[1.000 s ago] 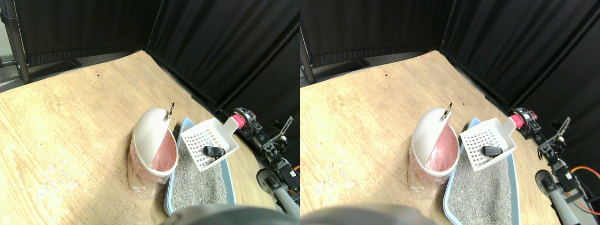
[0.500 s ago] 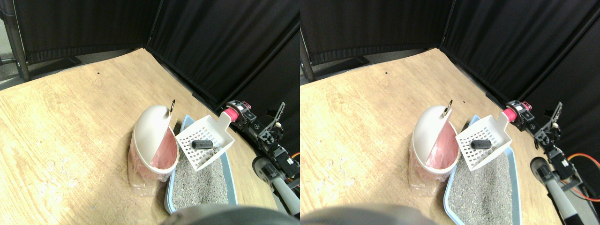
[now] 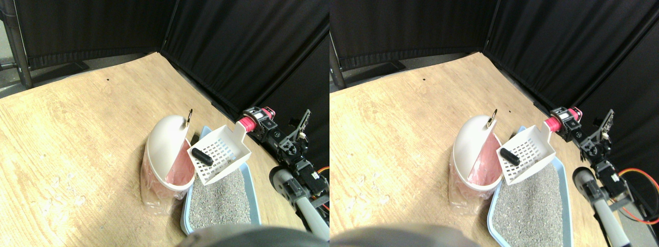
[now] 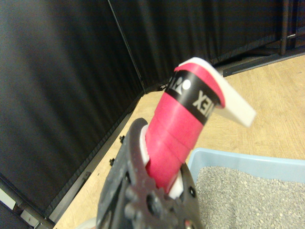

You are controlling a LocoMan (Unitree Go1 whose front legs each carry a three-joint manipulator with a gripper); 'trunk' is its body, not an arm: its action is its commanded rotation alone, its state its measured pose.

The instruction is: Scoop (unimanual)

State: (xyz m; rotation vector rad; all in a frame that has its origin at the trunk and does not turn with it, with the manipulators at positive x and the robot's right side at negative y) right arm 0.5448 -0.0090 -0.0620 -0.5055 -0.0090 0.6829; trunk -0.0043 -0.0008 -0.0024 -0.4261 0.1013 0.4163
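Observation:
A white slotted scoop (image 3: 222, 153) hangs tilted above the near rim of the white bin (image 3: 163, 141) with its pink liner. A small dark lump (image 3: 202, 157) lies at the scoop's low front lip, right at the bin's opening. My right gripper (image 3: 256, 119) is shut on the scoop's pink-wrapped handle (image 3: 244, 123), which also fills the middle of the wrist view (image 4: 177, 136) and runs into the dark jaw frame. Below the scoop sits the blue litter tray (image 3: 252, 181), filled with grey litter (image 3: 219, 201).
Black curtains (image 3: 231, 46) close off the back and right sides of the wooden floor (image 3: 77, 128). A metal stand post (image 3: 18, 46) rises at the far left. The tray's rim (image 4: 238, 159) and litter (image 4: 248, 200) show in the wrist view.
The scoop has swung left toward the bin and tipped down at its front. The dark lump has slid from the scoop's middle to its front lip.

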